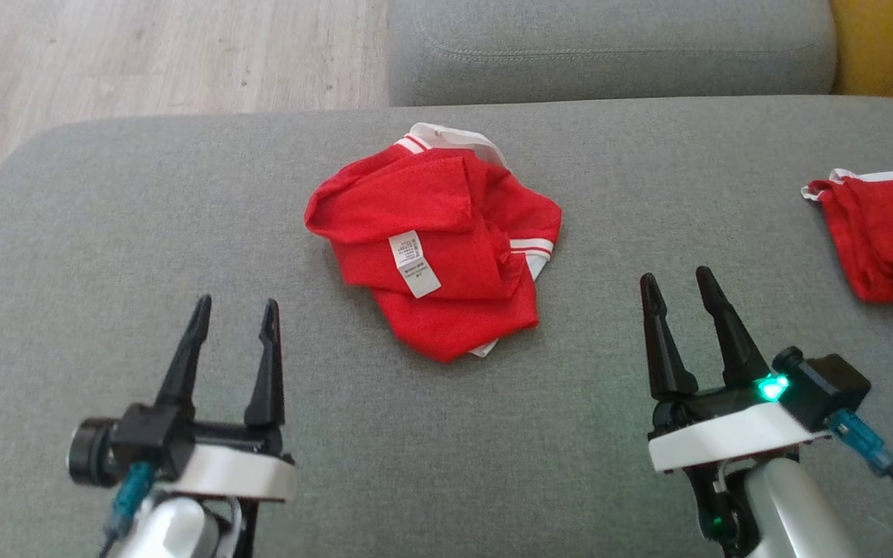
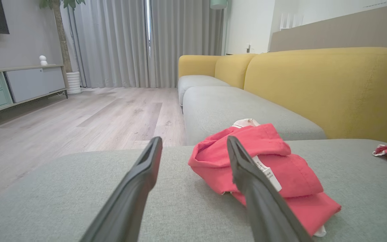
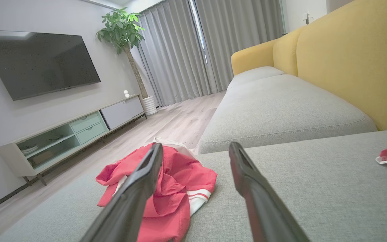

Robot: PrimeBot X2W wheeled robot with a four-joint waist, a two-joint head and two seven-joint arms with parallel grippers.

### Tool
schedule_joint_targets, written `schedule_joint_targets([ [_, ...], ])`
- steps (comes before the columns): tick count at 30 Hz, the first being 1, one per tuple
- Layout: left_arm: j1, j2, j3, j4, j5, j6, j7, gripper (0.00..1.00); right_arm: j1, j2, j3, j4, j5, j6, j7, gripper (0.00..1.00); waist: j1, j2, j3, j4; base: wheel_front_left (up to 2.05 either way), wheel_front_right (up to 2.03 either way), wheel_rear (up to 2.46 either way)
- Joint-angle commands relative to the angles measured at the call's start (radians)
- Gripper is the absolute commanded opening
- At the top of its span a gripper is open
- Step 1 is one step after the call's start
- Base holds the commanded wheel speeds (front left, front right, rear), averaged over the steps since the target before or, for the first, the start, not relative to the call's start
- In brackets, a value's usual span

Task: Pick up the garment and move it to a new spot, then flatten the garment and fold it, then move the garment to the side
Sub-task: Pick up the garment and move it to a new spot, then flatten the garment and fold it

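1. On the grey sofa seat (image 1: 105, 232) lie two red garments. The crumpled red garment (image 1: 435, 248) sits near the middle of the cushion. A second red garment (image 1: 888, 232) lies well apart at the robot's right.
2. One white care label (image 1: 414, 263) faces up on the crumpled red garment, and white striped trim shows at its far and right edges.
3. Two tools are in sight. The left tool (image 1: 236, 302) and the right tool (image 1: 676, 275) each have two long dark fingers. Both are released, fingers spread wide with nothing between them.
4. The crumpled red garment lies ahead of the tools, between their two lines of reach, and touches neither.
5. Around the seat are a second grey cushion (image 1: 609, 46) beyond it, a yellow backrest (image 1: 888, 46) at the far right and a pale wood floor (image 1: 144, 54) at the far left.
6. Farther off, the right wrist view shows one wall-mounted television (image 3: 39, 64), one potted tree (image 3: 121, 27), grey curtains (image 3: 180, 50) and a low media cabinet (image 3: 72, 134).
7. From the left wrist camera one finger crosses in front of the care label. From the right wrist camera one finger covers the garment's middle.
8. The second red garment is cut off by the frame edge, so its shape cannot be made out. The label's print is too small to read.
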Motion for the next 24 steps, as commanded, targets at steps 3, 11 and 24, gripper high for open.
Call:
schedule_joint_targets([
  [3,0.010,-0.023,0.080,-0.062,0.040,-0.005,-0.012,1.00,-0.017,-0.001,0.025,-0.027,-0.007,-0.001,-0.006,1.00,0.0001,-0.0001,-0.006,0.008,0.00,0.00,0.00],
  [11,0.029,-0.089,0.125,-0.061,0.106,-0.079,-0.012,1.00,-0.058,-0.001,0.043,0.010,-0.051,-0.001,-0.006,1.00,0.0001,-0.0001,0.010,0.061,0.00,0.00,0.00],
  [24,-0.008,-0.191,0.158,-0.002,0.175,-0.170,-0.012,1.00,-0.317,-0.034,0.141,0.318,-0.032,-0.001,0.101,1.00,0.0001,-0.0001,0.105,0.202,0.00,0.00,0.00],
])
